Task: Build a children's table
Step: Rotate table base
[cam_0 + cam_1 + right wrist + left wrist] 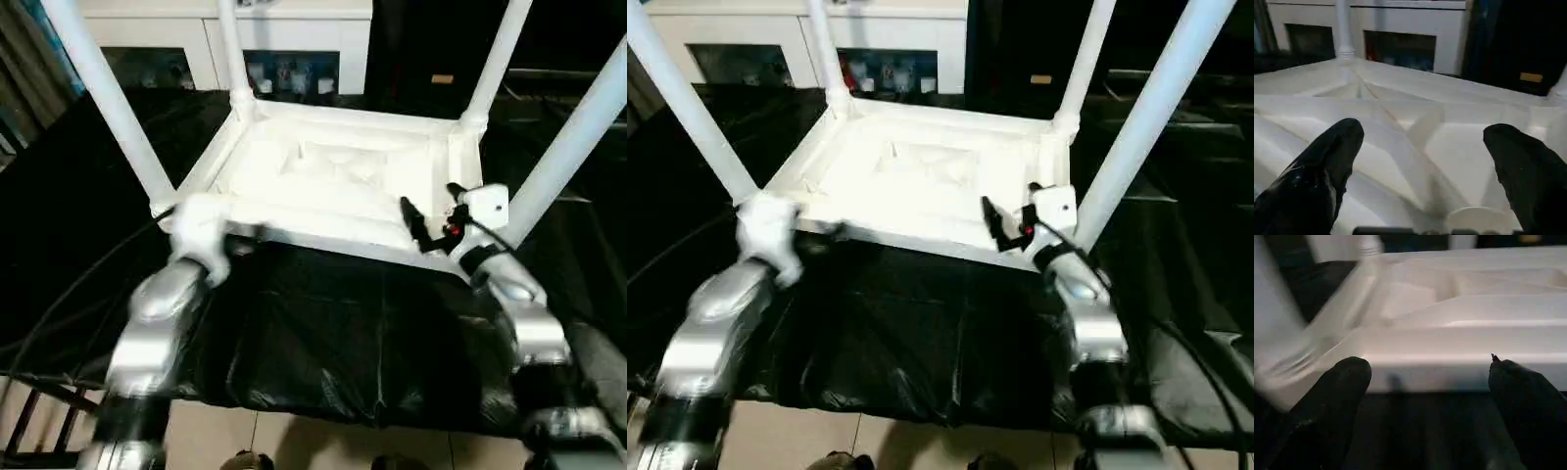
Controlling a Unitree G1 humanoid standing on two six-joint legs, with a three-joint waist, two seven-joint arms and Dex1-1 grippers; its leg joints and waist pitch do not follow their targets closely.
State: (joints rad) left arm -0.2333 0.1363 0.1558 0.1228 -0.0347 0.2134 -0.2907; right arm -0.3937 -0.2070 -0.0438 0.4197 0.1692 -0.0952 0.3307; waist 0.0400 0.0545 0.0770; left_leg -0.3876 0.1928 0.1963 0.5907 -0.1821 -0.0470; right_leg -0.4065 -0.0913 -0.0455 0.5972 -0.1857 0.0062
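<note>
We find the children's table lying upside down at the centre of the worktop, which is draped in black sheeting. Its ribbed underside faces up, and all four white legs stand seated in the corner sockets, rising out of the head views: one leg at ten o'clock, one at eleven o'clock, one at one o'clock and one at three o'clock.

The left gripper sits at roughly eight o'clock of the table top, close to the near left corner socket and just short of the near rim. In the left wrist view its two black fingers stand wide apart, released, with the white rim across the gap between them and nothing grasped. Whether either finger touches the rim, we cannot tell.

The right gripper sits at about four o'clock, over the near right corner beside the three o'clock leg. In the right wrist view its fingers are likewise spread wide and released, held above the ribbed underside, grasping nothing.

Beyond the worktop, at twelve o'clock, stands a white cabinet with glass doors.
</note>
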